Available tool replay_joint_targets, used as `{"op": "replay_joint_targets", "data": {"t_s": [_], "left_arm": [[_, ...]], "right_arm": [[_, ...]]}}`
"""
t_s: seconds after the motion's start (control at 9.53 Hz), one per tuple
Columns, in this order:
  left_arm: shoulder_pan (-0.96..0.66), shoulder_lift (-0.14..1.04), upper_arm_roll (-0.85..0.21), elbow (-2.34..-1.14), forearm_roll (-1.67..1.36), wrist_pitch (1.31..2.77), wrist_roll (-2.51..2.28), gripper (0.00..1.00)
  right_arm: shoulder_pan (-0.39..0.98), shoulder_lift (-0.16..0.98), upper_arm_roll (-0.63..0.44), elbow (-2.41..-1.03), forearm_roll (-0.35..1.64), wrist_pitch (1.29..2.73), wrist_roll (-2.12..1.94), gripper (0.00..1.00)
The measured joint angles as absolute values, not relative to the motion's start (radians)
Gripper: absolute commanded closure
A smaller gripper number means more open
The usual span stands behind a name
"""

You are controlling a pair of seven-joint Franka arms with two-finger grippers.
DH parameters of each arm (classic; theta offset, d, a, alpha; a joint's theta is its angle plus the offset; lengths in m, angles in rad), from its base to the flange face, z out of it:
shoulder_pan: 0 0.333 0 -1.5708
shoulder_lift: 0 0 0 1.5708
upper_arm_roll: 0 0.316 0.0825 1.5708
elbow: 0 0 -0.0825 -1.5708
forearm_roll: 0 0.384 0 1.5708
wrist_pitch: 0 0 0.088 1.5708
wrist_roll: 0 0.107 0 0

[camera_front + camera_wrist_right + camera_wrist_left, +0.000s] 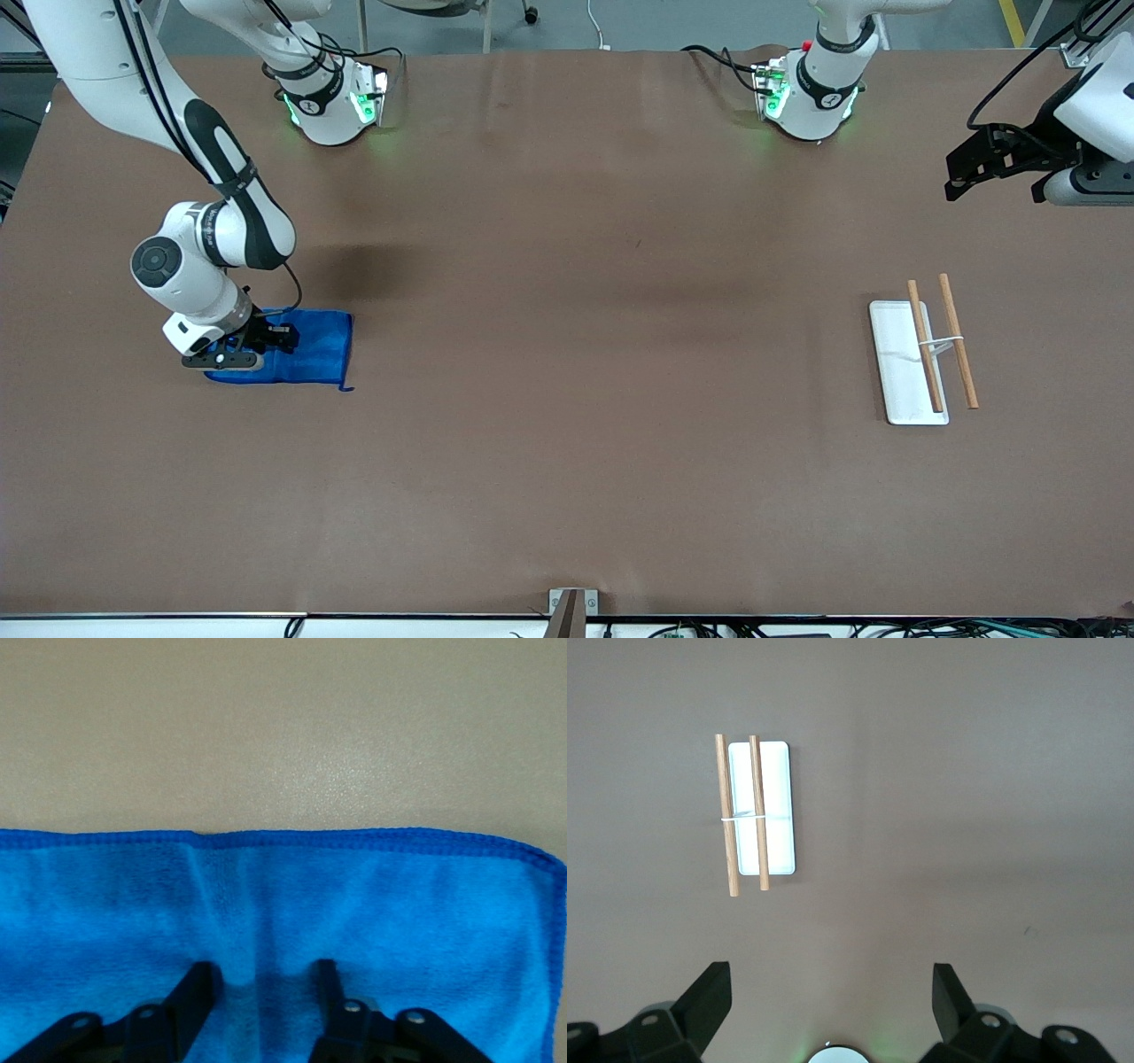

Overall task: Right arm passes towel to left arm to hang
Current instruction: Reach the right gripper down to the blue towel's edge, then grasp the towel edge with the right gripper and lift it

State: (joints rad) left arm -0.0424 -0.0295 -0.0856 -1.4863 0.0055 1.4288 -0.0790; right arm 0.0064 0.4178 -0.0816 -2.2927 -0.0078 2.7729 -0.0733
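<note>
The bright blue towel [314,350] lies flat on the brown table at the right arm's end, its small loop at the corner nearest the front camera. My right gripper [252,350] is down on the towel's outer end. In the right wrist view its fingers [199,988] stand partly apart and press into the towel [399,904], with a raised crease of cloth between them [263,974]. My left gripper [992,188] waits in the air at the left arm's end, open and empty [830,979]. The rack [897,372] is a white base with two wooden bars [959,341].
The rack stands at the left arm's end, nearer the front camera than the left gripper; the left wrist view shows it below [775,806]. The two arm bases [332,106] stand along the table's edge away from the front camera.
</note>
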Motion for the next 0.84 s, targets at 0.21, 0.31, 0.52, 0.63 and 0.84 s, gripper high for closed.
{"op": "replay_joint_targets", "data": {"t_s": [0.21, 0.31, 0.52, 0.63, 0.84], "left_arm": [[-0.043, -0.028, -0.086, -1.486, 0.005, 1.430, -0.079, 0.00], [-0.043, -0.026, -0.086, -1.486, 0.005, 1.430, -0.079, 0.00], [-0.043, -0.020, -0.086, -1.486, 0.005, 1.433, -0.079, 0.00], [-0.043, -0.019, -0.086, -1.486, 0.005, 1.434, -0.079, 0.00], [-0.043, -0.018, -0.086, -1.484, 0.005, 1.434, -0.079, 0.00]], "right_arm": [[0.007, 0.417, -0.080, -2.286, -0.008, 2.765, -0.074, 0.94], [0.007, 0.416, -0.077, -2.275, -0.008, 2.735, -0.074, 1.00], [0.007, 0.410, -0.077, -2.225, -0.008, 2.615, -0.074, 1.00], [0.007, 0.394, -0.075, -2.195, -0.008, 2.544, -0.075, 1.00], [0.009, 0.333, -0.056, -2.135, -0.008, 2.383, -0.076, 1.00]]}}
